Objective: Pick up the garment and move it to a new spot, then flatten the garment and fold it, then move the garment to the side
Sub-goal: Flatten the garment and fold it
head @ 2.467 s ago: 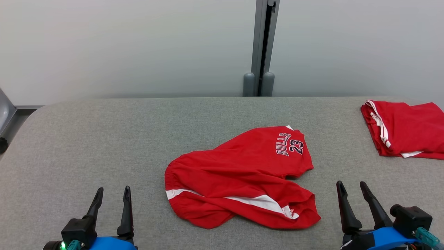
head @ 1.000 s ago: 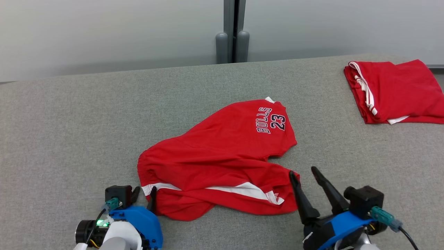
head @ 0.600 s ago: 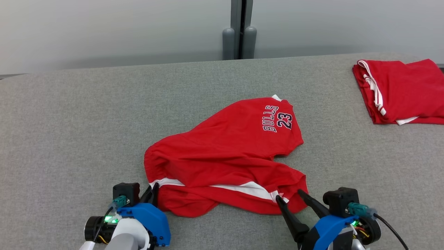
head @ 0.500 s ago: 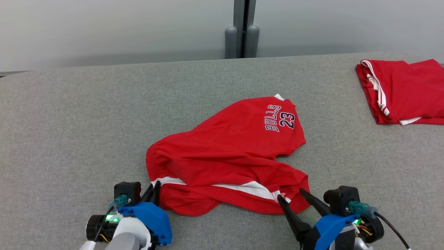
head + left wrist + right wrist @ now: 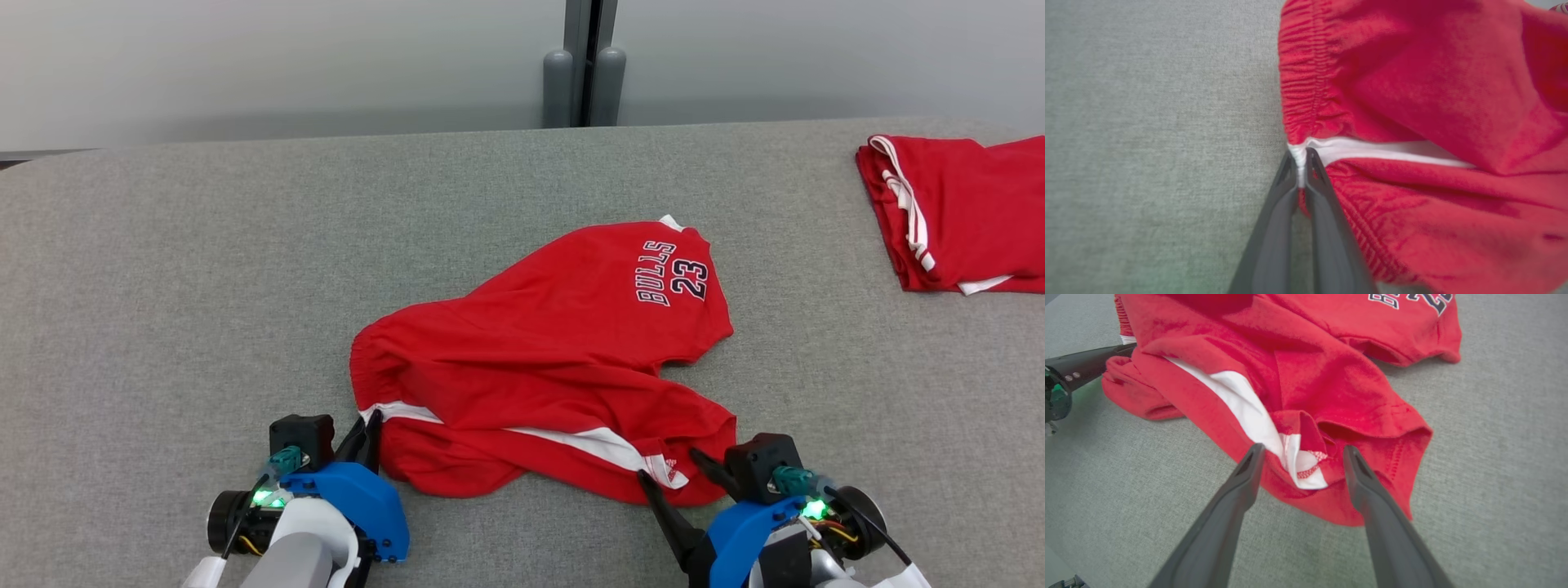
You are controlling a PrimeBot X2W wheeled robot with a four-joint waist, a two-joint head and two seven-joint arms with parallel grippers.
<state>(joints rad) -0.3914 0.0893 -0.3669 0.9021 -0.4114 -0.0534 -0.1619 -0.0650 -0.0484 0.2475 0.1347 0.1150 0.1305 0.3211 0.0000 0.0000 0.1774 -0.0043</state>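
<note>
shorts: we see the red Bulls shorts (image 5: 555, 359) crumpled mid-table on the grey fabric tabletop (image 5: 180, 286), lying in loose folds.
print: "BULLS 23" lettering (image 5: 673, 282) sits on the far leg, towards the right.
waistband: the gathered elastic edge (image 5: 1306, 81) is at the robot's left end of the heap. From there a white side stripe (image 5: 600, 445) runs along the near fold to the right.
left gripper (image 5: 1300, 157): closed on the shorts. We see both fingers pinched together on the end of the white stripe, right at the waistband, at the near-left corner of the heap.
right gripper (image 5: 1302, 448): jaws spread wide, nothing pinched. The fingers straddle the near-right hem corner where the white stripe ends, one finger on each side of the white patch.
contact: we can't tell whether the right fingertips touch the cloth or the tabletop.
other garment: folded red garment (image 5: 971, 212) with white trim at the table's far right edge, well apart from the shorts.
background: grey post (image 5: 592, 61) against the pale wall behind the table.
</note>
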